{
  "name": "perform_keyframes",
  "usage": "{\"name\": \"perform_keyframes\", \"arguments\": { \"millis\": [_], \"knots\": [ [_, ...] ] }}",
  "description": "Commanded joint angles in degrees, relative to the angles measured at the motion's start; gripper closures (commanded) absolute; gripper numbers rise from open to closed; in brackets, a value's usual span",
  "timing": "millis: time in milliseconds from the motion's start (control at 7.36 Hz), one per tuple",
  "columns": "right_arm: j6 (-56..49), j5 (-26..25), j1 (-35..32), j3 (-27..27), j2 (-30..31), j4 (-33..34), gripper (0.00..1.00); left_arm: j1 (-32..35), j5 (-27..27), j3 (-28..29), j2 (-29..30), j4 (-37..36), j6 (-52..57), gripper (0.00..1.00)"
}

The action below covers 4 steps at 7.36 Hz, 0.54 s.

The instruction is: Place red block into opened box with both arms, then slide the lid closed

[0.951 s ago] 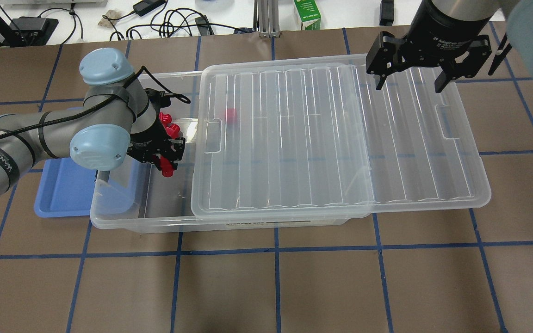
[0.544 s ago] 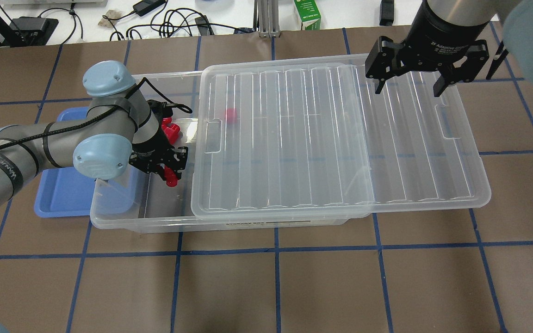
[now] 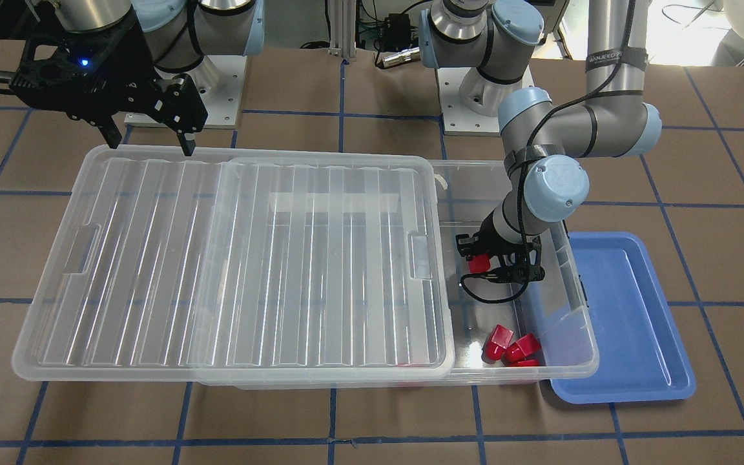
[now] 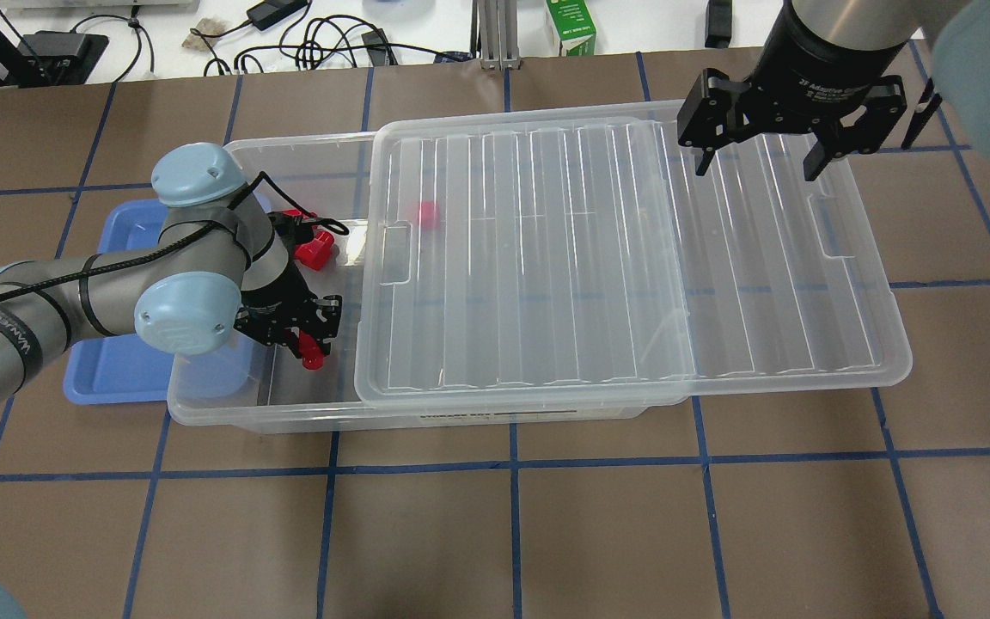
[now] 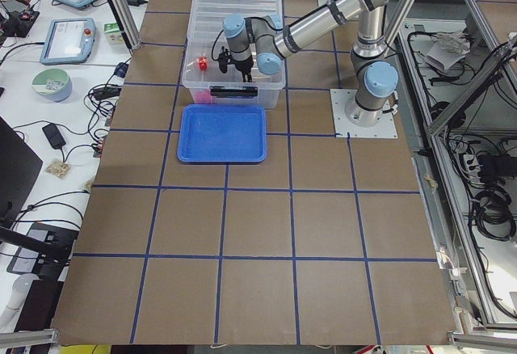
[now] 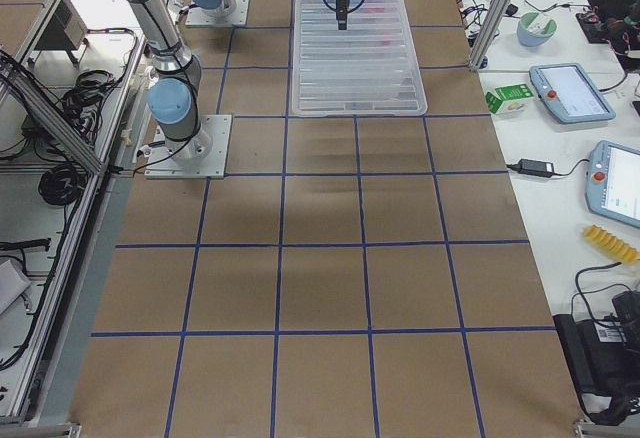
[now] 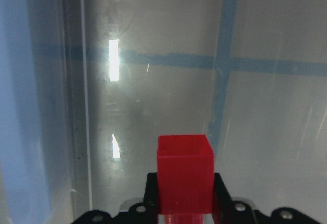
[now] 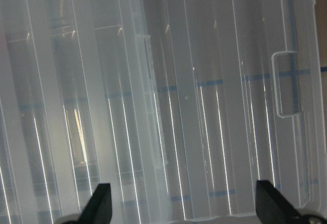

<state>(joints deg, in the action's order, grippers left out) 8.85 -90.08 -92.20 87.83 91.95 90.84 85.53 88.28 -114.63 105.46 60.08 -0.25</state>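
Note:
My left gripper (image 4: 308, 342) is inside the uncovered end of the clear box (image 4: 203, 411) and is shut on the small red block (image 4: 313, 354). The left wrist view shows the red block (image 7: 184, 175) between the jaws, just above the box floor. In the front-facing view the left gripper (image 3: 483, 265) holds the red block (image 3: 477, 263) close to the lid's edge. The ribbed clear lid (image 4: 589, 258) covers most of the box and overhangs its right end. My right gripper (image 4: 754, 168) hangs open over the lid's far right corner, holding nothing.
Other red pieces (image 4: 314, 249) lie in the uncovered end, and another red piece (image 4: 428, 213) shows under the lid. A shallow blue tray (image 4: 108, 370) sits against the box's left end. Cables and a green carton (image 4: 571, 30) lie beyond the table's far edge.
My left arm has carried the red block toward the box's near side and lower. The right gripper has barely shifted and stays open.

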Motion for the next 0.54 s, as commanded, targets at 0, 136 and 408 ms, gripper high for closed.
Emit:
{"name": "perform_keyframes", "arguments": {
  "millis": [0,136,408],
  "knots": [
    [0.74,-0.18,0.0,0.06,-0.01,0.04,0.0,0.07,-0.21,2.98,-1.91,-0.93,0.07,0.01],
    [1.0,-0.19,0.0,0.15,0.07,0.04,0.0,0.77,-0.13,7.44,-3.05,3.68,0.07,0.0],
    [-0.4,-0.27,1.04,0.06,-0.1,0.13,0.0,0.95,-0.3,18.42,-6.47,17.8,0.16,0.0]
  ]
}}
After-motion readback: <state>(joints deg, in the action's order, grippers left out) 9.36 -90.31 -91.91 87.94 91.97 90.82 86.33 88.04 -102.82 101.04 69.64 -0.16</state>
